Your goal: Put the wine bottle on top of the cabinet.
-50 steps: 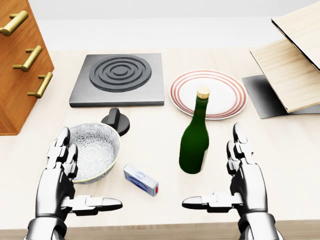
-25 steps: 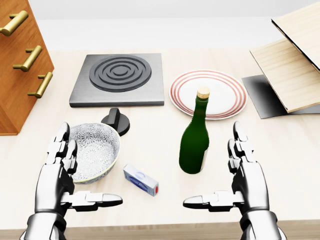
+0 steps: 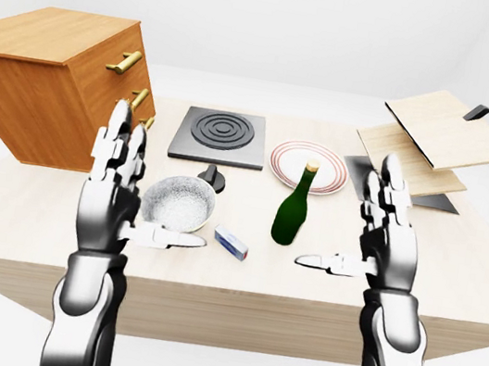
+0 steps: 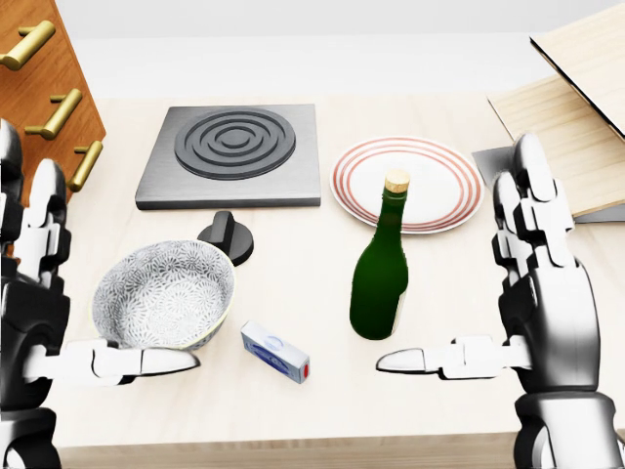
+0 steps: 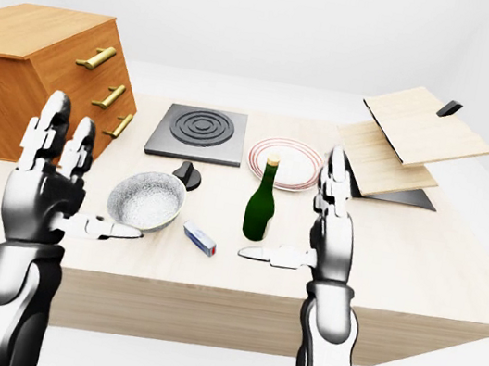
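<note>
While both arms have lifted since a moment ago, the right hand [image 4: 532,322] stands wide open, fingers up, thumb out leftward, holding nothing, just right of the bottle [image 4: 380,277] and not touching it. Left hand [image 4: 39,322], equally splayed and empty, has swung out to the head view's left edge, thumb by the bowl [image 4: 166,296]. Bottle upright on the table [image 4: 293,410], unmoved, below the plate [image 4: 439,176]. Cabinet [image 3: 46,79] sits far left.
</note>
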Motion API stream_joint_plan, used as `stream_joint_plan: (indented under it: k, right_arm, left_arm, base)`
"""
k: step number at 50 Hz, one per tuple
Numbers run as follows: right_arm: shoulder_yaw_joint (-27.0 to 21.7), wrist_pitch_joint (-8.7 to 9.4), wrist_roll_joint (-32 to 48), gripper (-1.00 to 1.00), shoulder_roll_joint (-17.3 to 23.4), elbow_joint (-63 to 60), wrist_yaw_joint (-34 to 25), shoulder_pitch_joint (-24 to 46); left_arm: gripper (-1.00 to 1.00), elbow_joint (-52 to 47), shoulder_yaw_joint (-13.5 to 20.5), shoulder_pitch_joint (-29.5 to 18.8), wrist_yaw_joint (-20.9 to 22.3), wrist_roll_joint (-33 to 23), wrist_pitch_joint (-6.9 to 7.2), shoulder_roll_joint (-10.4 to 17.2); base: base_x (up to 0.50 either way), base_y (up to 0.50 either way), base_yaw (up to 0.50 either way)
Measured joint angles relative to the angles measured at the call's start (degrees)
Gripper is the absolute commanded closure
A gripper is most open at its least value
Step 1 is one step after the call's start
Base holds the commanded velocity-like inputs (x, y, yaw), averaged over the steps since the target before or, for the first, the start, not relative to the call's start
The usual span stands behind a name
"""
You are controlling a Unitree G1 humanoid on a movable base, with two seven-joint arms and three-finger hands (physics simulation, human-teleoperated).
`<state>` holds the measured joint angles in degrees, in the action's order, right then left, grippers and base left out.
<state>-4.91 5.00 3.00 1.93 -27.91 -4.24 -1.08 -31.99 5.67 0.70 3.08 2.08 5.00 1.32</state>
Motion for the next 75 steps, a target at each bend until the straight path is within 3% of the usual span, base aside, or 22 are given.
stream_joint_plan:
  k: [12,21,26,36,43,59,75]
  right_arm:
    - [0.0,0.00,2.5,-1.00,0.0,-14.5,-1.3,0.5]
    - [1.1,0.00,5.7,-1.00,0.0,-22.6,-2.2,0.2]
    - [1.7,0.00,7.3,-1.00,-0.2,-26.1,-2.6,0.2]
    - [1.9,0.00,7.9,-1.00,-1.3,-31.5,-3.1,-0.2]
    - [2.0,0.00,7.9,-1.00,-2.2,-32.1,-3.4,-1.1]
    - [1.7,0.00,7.6,-1.00,-2.7,-32.1,-3.5,-1.6]
    - [1.6,0.00,7.9,-1.00,-2.1,-32.1,-3.0,-1.9]
  left_arm:
    - [-1.00,-17.9,3.7,-1.0,0.1,3.0,0.00,0.6]
    - [-1.00,-24.6,7.5,-2.2,-2.2,7.8,0.00,3.0]
    - [-1.00,-26.4,8.7,-1.2,-6.8,13.8,0.00,7.5]
    - [-1.00,-28.0,9.4,3.3,-18.7,27.0,0.00,20.3]
    - [-1.00,-28.0,9.2,5.3,-22.9,31.2,0.00,24.8]
    - [-1.00,-28.0,8.9,7.4,-25.8,34.3,0.00,28.2]
    - [-1.00,-28.0,8.7,8.3,-26.0,34.5,0.00,28.3]
  base:
    - [0.00,0.00,0.00]
    - [0.00,0.00,0.00]
    - [0.00,0.00,0.00]
    - [0.25,0.00,0.00]
    - [0.49,0.00,0.00]
    - [0.50,0.00,0.00]
    - [0.09,0.05,0.00]
